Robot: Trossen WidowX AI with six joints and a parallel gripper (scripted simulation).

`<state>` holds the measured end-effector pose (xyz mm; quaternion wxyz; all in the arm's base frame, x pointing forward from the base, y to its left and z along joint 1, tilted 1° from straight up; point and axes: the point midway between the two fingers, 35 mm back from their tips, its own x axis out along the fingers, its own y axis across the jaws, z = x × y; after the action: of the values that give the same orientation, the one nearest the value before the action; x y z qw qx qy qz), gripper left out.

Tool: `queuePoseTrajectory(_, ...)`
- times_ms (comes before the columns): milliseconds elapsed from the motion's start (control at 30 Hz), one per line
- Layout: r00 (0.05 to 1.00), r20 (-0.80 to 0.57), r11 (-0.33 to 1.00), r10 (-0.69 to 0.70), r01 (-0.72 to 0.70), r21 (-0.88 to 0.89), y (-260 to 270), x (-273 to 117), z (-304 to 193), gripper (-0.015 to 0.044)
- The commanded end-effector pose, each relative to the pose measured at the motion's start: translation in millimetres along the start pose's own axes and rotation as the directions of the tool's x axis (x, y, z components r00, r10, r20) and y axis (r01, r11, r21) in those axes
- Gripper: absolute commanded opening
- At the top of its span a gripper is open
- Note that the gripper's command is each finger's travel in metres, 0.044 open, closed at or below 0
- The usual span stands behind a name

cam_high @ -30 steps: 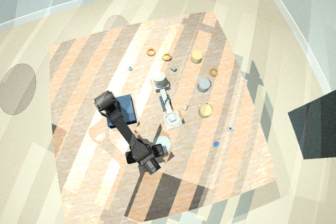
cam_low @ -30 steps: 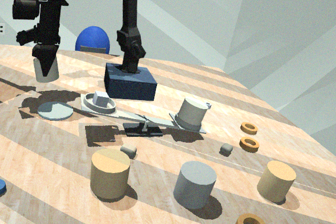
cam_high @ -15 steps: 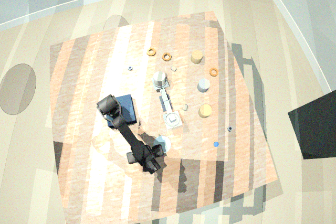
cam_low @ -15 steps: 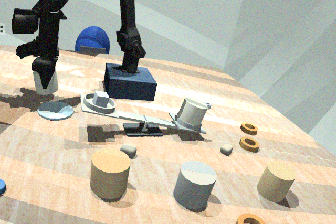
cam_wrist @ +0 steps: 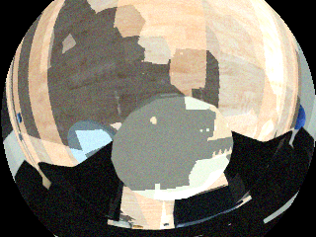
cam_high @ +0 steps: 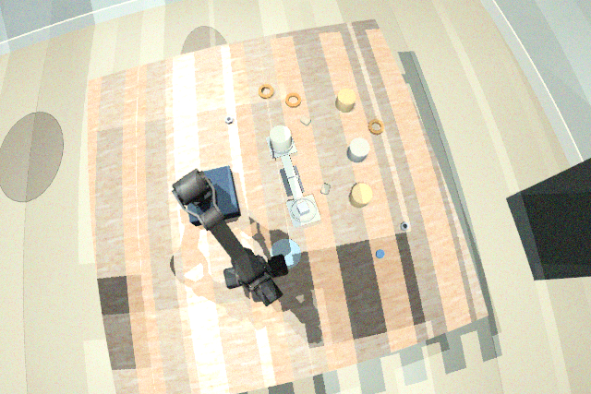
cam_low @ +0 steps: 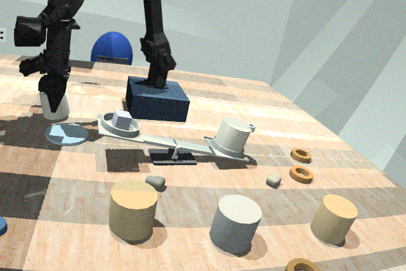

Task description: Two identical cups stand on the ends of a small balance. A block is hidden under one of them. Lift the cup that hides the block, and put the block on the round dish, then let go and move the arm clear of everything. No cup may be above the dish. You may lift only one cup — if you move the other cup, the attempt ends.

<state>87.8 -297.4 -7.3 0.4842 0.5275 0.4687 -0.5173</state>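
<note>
My gripper (cam_low: 56,102) (cam_wrist: 168,132) is shut on a pale cup (cam_low: 64,108) (cam_wrist: 165,148), upright and low at the table beyond the dish; whether it touches the table I cannot tell. The pale blue round dish (cam_high: 292,250) (cam_low: 66,134) (cam_wrist: 88,137) is beside the held cup, with no cup above it in the exterior view. The small pale block (cam_high: 303,208) (cam_low: 122,120) sits uncovered in the ring at the balance's raised end. The other cup (cam_high: 280,138) (cam_low: 232,136) stands on the lower end of the balance (cam_high: 294,185) (cam_low: 157,141).
The navy base box (cam_low: 157,107) is behind the balance. Before it are two yellow cylinders (cam_low: 132,214) (cam_low: 333,220), a grey cylinder (cam_low: 234,226) and two stones (cam_low: 155,181) (cam_low: 273,180). Orange rings (cam_high: 265,85) (cam_high: 293,93) lie past the other cup; a blue disc (cam_high: 379,254) lies at the left edge.
</note>
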Motion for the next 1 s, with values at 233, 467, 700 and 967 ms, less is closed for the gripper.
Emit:
queuePoseTrajectory(233,1.000,-0.001,1.000,0.000,0.000,0.000,0,0,0,0.0341)
queuePoseTrajectory(467,1.000,-0.002,1.000,-0.001,0.001,-0.005,0,-51,0,0.0440)
queuePoseTrajectory(700,1.000,0.011,1.000,0.008,-0.008,-0.021,6,-56,0,0.0387)
queuePoseTrajectory(967,0.999,0.032,0.996,0.039,-0.036,-0.078,61,-69,-15,0.0260)
